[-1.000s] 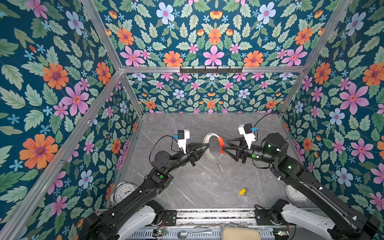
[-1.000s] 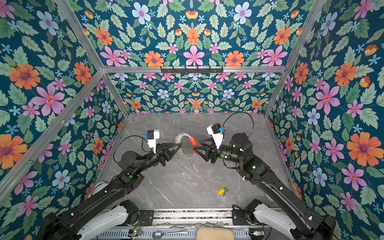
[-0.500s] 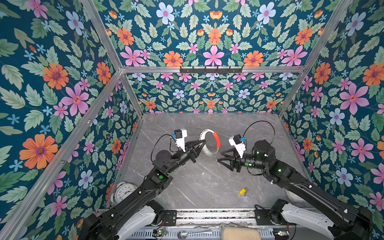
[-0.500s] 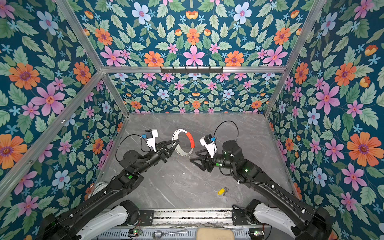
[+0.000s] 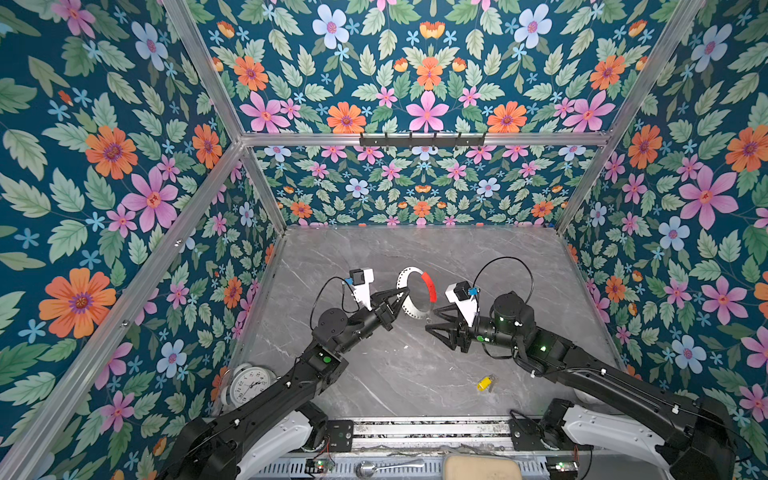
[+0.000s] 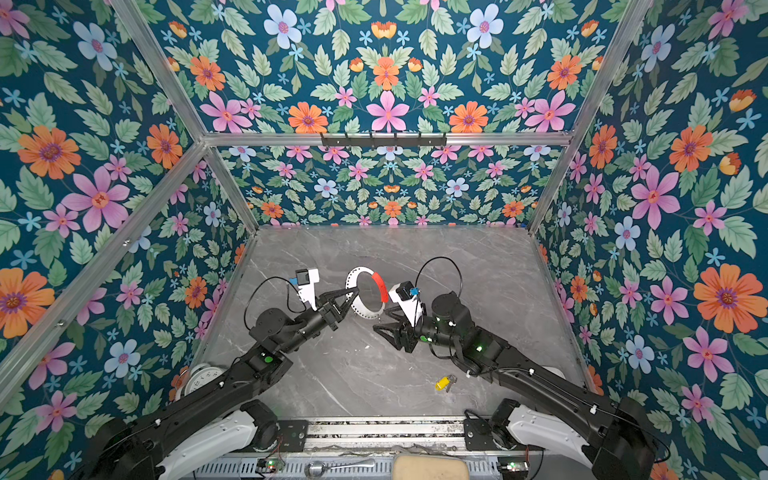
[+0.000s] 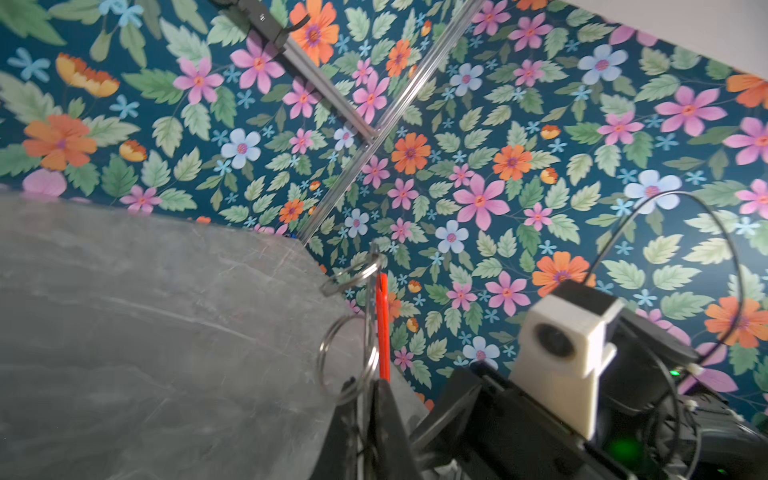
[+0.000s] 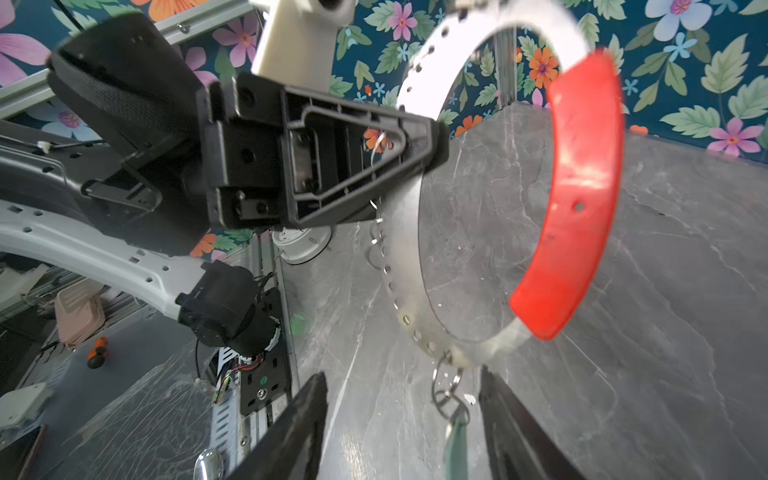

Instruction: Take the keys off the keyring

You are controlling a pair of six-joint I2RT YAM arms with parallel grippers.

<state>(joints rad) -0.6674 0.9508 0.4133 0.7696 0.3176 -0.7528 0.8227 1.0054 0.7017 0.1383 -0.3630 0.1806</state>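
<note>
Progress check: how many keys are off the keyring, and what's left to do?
Done: the yellow-tagged key lies loose on the table, off the keyring. In hand: the left tool is shut on the keyring, holding it up; the open right tool brackets the mint-tagged key hanging from it. Left: grip that key and work it off.
</note>
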